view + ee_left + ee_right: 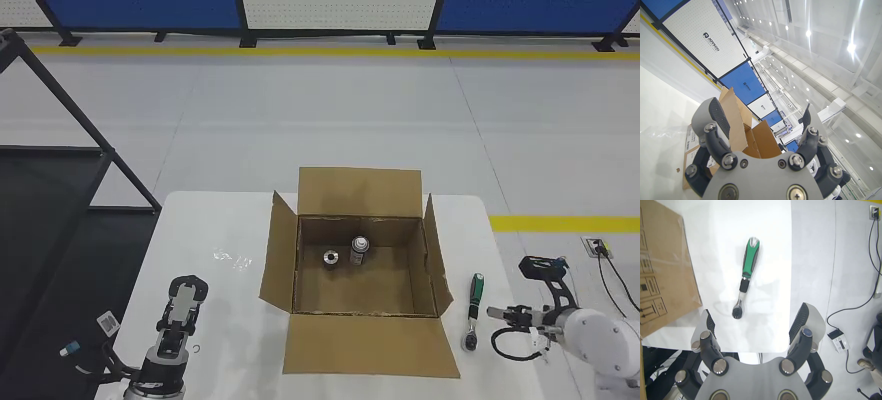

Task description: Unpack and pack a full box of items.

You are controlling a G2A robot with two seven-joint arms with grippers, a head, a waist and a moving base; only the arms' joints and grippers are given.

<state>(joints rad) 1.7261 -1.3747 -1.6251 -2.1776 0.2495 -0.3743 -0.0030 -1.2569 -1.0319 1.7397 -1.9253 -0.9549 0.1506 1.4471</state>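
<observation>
Cardboard box (pixel 365 347) open at tabletop (pixel 210 225) centre.
Left gripper (pixel 762 113) spread, tilted upward; right gripper (pixel 755 321) spread, empty, beside ratchet (pixel 749 268) near right edge.

Open cardboard box (pixel 360 345) holds upright can (pixel 359 250) (green-handled ratchet (pixel 474 310) beside).

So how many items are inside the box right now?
2. A small round part and a can stand side by side on the floor of the box, near its far wall. The near wall may hide others.
</observation>
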